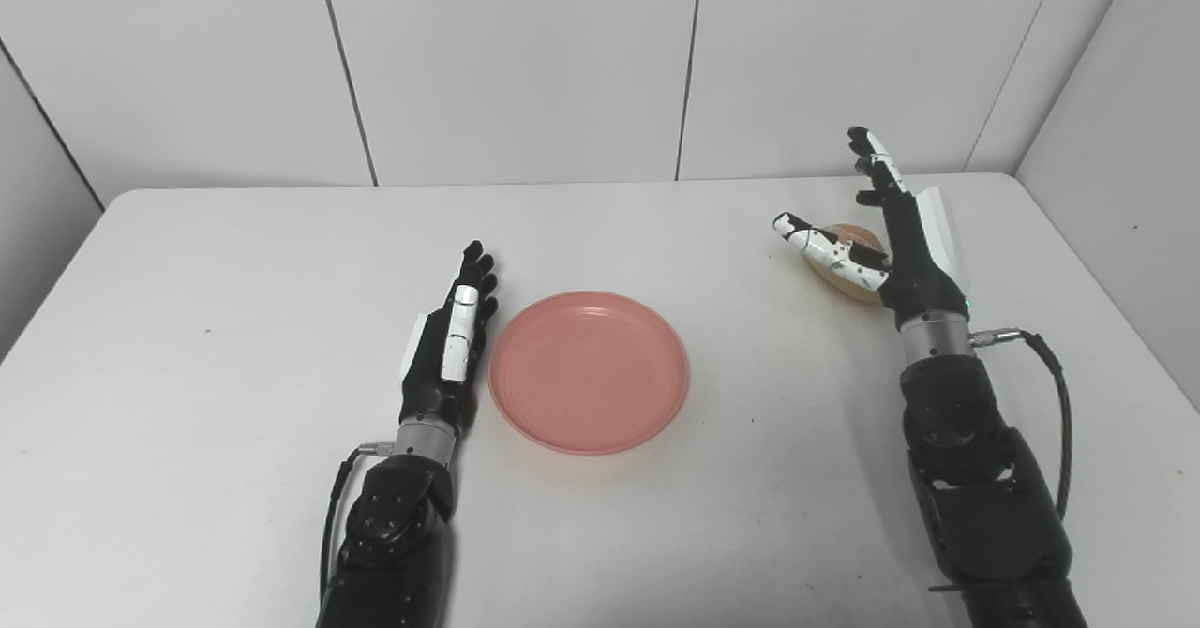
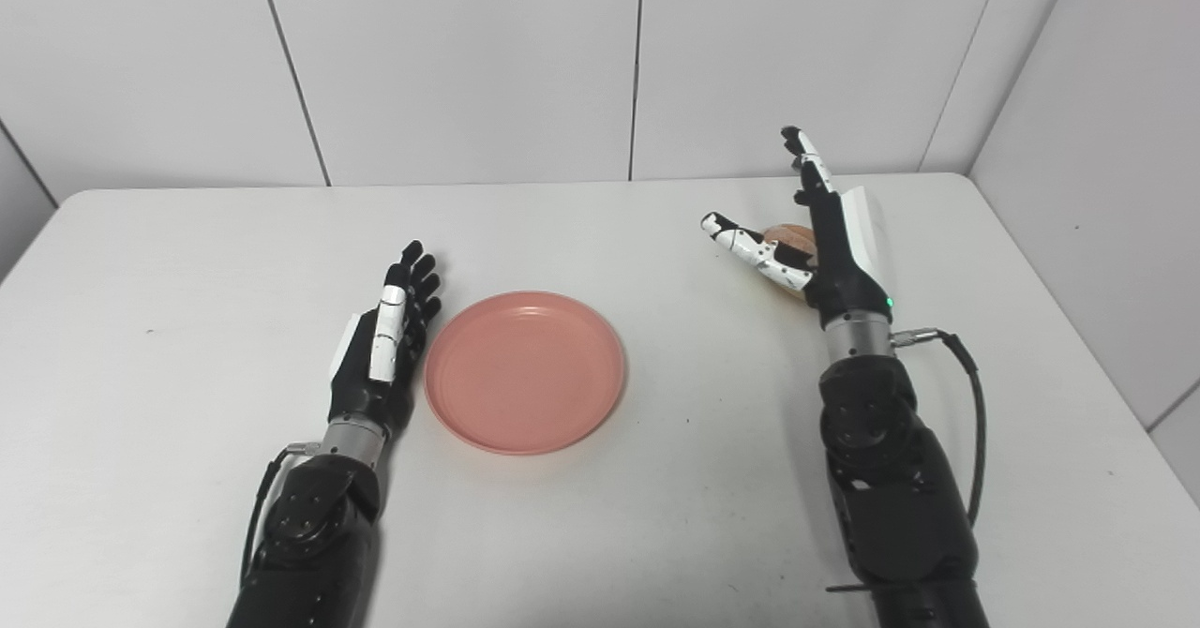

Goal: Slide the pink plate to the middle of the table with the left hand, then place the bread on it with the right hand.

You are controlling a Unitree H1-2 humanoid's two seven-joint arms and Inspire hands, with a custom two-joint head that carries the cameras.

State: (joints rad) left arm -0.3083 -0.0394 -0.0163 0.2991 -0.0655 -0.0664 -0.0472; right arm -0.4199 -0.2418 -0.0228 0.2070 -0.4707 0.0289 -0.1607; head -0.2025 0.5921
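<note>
White panelled walls closed off the far side and the right side of a pale table (image 1: 234, 328) with rounded far corners. Near the middle of that table lay the pink plate (image 1: 589, 372), round, shallow and flat on the surface, with nothing on it.

Just beside the plate's left rim stood the left hand (image 1: 454, 339), set on edge with its fingers (image 1: 476, 272) straight, close together and pointing toward the far wall. It gripped nothing. Whether its palm side touched the rim or only stood next to it could not be told from either view.

Well apart from the plate, toward the far right of the table, lay the bread (image 1: 846, 262), a small rounded bun with a brown top and a paler side. The right hand (image 1: 881, 234) was at the bread, spread wide: its thumb (image 1: 825, 246) reached out to the left across the front of the bun, while its fingers (image 1: 877, 164) pointed up and away behind it. The bun sat in the gap between thumb and fingers, partly hidden by the thumb, and nothing was closed around it. A black cable (image 1: 1055, 394) looped out from the right wrist.
</note>
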